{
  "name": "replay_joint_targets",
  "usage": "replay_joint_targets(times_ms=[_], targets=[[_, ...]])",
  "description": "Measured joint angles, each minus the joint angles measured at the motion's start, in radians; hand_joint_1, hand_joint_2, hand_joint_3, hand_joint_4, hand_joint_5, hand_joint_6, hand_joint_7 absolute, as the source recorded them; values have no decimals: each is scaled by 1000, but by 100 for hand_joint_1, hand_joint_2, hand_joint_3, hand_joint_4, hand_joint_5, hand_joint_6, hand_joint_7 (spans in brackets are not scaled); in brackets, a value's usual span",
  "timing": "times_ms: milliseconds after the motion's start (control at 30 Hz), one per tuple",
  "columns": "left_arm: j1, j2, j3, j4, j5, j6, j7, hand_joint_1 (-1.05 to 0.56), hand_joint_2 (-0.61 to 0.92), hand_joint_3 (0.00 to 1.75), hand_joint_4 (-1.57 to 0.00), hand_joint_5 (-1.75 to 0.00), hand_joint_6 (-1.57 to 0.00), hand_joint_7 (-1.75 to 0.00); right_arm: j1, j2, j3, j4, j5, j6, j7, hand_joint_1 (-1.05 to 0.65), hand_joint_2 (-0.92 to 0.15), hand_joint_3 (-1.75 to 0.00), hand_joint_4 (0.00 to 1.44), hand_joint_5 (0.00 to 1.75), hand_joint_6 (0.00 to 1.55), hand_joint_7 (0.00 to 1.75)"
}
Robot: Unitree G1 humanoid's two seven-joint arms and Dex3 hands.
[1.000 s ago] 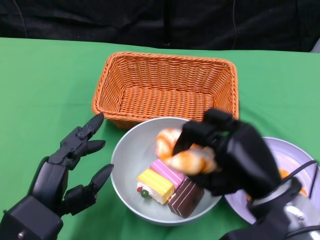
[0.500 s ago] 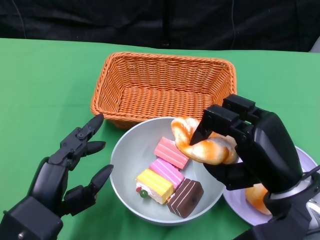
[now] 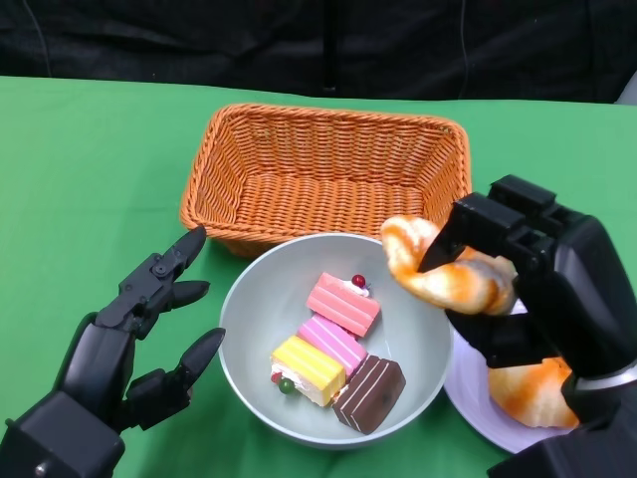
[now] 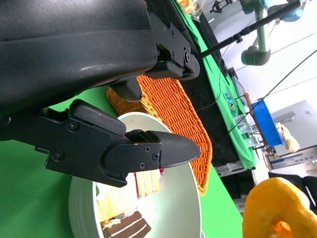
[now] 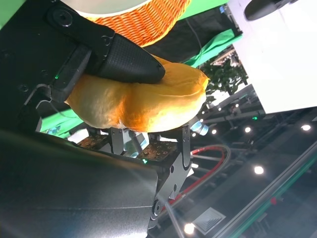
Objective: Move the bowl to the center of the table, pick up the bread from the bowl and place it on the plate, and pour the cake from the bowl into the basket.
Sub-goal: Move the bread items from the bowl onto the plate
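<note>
Our right hand [image 3: 542,289], pinching the bread [image 3: 443,269], has carried it from the bowl [image 3: 249,299] towards the plate [image 3: 468,393]; left hand [image 3: 129,339] spread, idle.

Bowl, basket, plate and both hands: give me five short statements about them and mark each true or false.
1. The right hand holds a bread above the bowl's right rim. True.
2. The basket has cake in it. False: it shows nothing inside; the cake pieces lie in the bowl.
3. The left hand grips the bowl. False: it is open beside the bowl, not touching it.
4. Another bread lies on the plate. True.
5. The basket stands nearer the robot than the bowl. False: it is behind the bowl.
</note>
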Motion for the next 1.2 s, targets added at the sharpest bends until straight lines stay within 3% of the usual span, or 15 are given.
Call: replay_joint_targets(times_ms=[133, 267, 700, 1033, 1200], targets=[[0, 0, 0, 0, 0, 0, 0, -70, 92, 50, -2, -101, -28, -6, 1, -2, -8, 2, -1, -9, 0, -16, -18, -168, 104, 175, 76, 172], [0, 1, 0, 0, 0, 0, 0, -69, 92, 51, -2, -101, -28, -6, 15, -37, -58, 12, -3, -4, 0, -13, -14, -167, 104, 175, 78, 171], [0, 3, 0, 0, -2, 0, 0, -71, 92, 51, -1, -101, -27, -6, 36, -76, -115, 77, -58, 37, -23, -12, -16, -161, 104, 175, 80, 168], [0, 4, 0, 0, -2, -8, 0, -71, 92, 52, 0, -101, -26, -6, 38, -112, -108, 137, -153, 80, -73, -13, -19, -154, 103, 175, 80, 170], [0, 4, 0, 0, -2, -8, -1, -72, 92, 52, 0, -101, -26, -6, 31, -129, -72, 192, -215, 112, -97, -12, -16, -151, 103, 175, 80, 171]])
